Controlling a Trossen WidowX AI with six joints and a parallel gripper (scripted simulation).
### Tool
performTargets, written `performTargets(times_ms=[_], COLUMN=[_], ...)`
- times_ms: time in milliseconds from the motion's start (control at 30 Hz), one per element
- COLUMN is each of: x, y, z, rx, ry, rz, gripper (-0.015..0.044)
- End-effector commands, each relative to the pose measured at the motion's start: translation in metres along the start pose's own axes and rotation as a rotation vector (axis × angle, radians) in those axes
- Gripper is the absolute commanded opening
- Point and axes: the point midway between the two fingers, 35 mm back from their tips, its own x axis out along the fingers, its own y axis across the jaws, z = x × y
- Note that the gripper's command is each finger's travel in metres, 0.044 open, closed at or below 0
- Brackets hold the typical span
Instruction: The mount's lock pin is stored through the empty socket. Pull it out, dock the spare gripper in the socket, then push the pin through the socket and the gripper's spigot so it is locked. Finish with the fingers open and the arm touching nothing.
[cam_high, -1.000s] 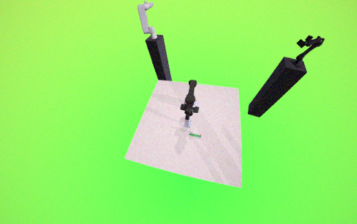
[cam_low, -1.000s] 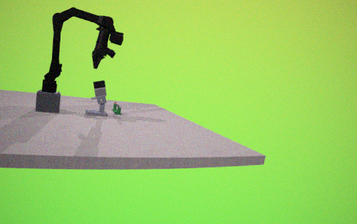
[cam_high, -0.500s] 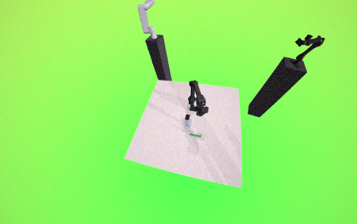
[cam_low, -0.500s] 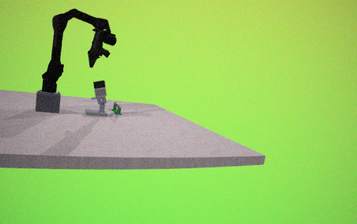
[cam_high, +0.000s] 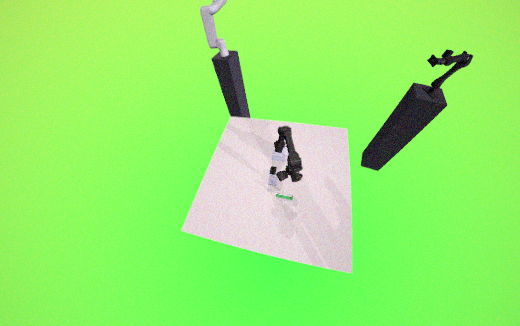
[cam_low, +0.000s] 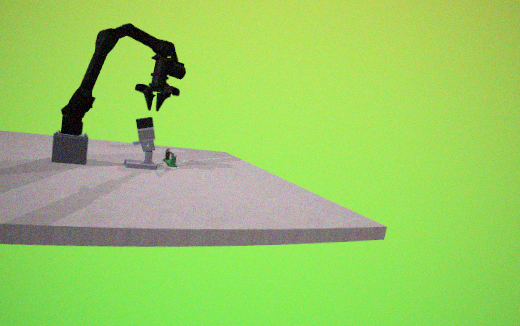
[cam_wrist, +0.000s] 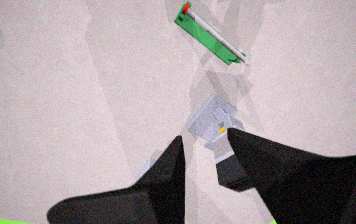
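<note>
My gripper (cam_high: 289, 176) (cam_low: 154, 109) (cam_wrist: 204, 136) is partly open and empty, above the mount. The mount (cam_low: 141, 164) (cam_wrist: 202, 117) has a pale grey base and a tilted grey post. A black block (cam_high: 273, 170) (cam_low: 144, 123) (cam_wrist: 231, 171) sits on the post's upper end, just below the fingertips in the exterior view; my right finger partly covers it in the wrist view. I cannot tell whether it belongs to the spare gripper. A pale pin (cam_wrist: 215, 31) with a red head lies along a green holder (cam_high: 284, 197) (cam_low: 170, 160) (cam_wrist: 204, 41) beside the mount.
The pale table (cam_high: 240, 210) (cam_low: 225, 200) (cam_wrist: 50, 75) carries my arm's grey base (cam_low: 70, 148) behind the mount. Beyond the table in the top view stand two dark pedestals (cam_high: 231, 82) (cam_high: 405, 125), one with a pale arm (cam_high: 209, 27), one with a black arm (cam_high: 450, 71).
</note>
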Motion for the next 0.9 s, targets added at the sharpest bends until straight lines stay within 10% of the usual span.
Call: performTargets(times_ms=[0,867], x=[0.031,0.072], y=[-0.045,-0.069], z=[0.047,0.073], rx=[-0.512,-0.815], ry=[0.041,0.096], rz=[-0.097,-0.134], gripper=[0.0180,0.0180])
